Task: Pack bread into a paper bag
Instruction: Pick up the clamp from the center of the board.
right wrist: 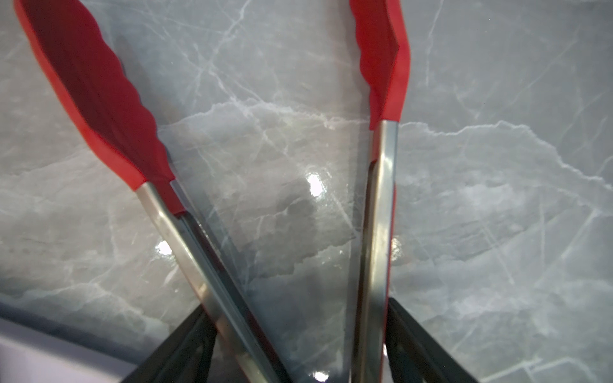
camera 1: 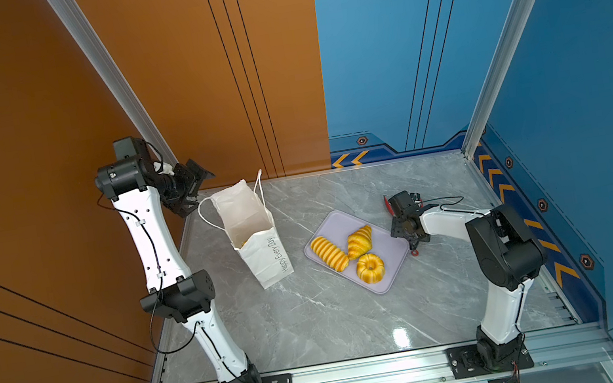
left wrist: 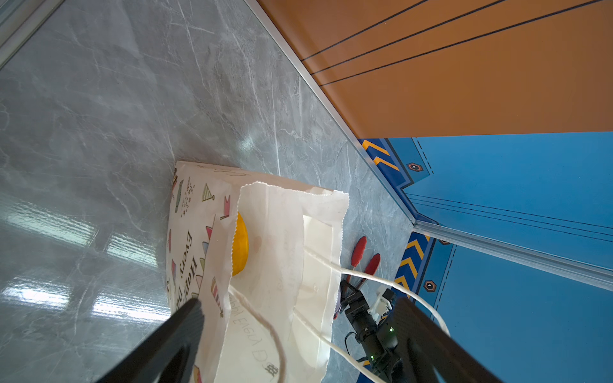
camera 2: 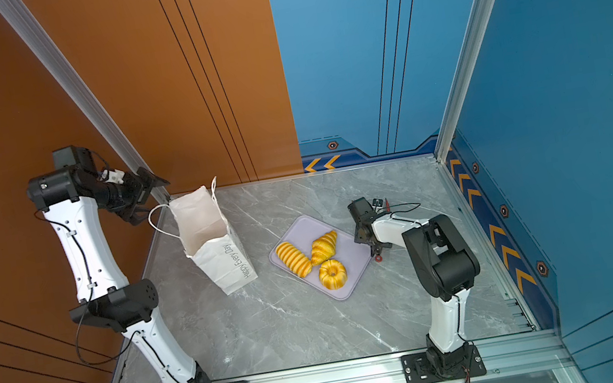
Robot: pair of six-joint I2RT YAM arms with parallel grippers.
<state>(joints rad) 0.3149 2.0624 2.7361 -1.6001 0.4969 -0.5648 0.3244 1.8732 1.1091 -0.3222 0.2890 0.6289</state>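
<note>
Right pincer (right wrist: pixel 298 306) was found clenched on tongs (right wrist: pixel 378 199) beside tray (camera 1: pixel 390 256); left pincer (left wrist: pixel 298 303) released near paper bag (camera 1: pixel 265 257). Loaf (camera 1: pixel 330 253), croissant (camera 1: pixel 360 241), ring cake (camera 1: pixel 370 268) were seen on tray, fourth bread (left wrist: pixel 240 245) inside bag. Ungripped bag could be toppled by tongs.

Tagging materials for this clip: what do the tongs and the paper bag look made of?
The tongs: shiny bare metal arms, probably steel, judging by the glints; matte red tips, likely silicone. The paper bag: thin matte white paper, going by its creases and zigzag-cut rim.
</note>
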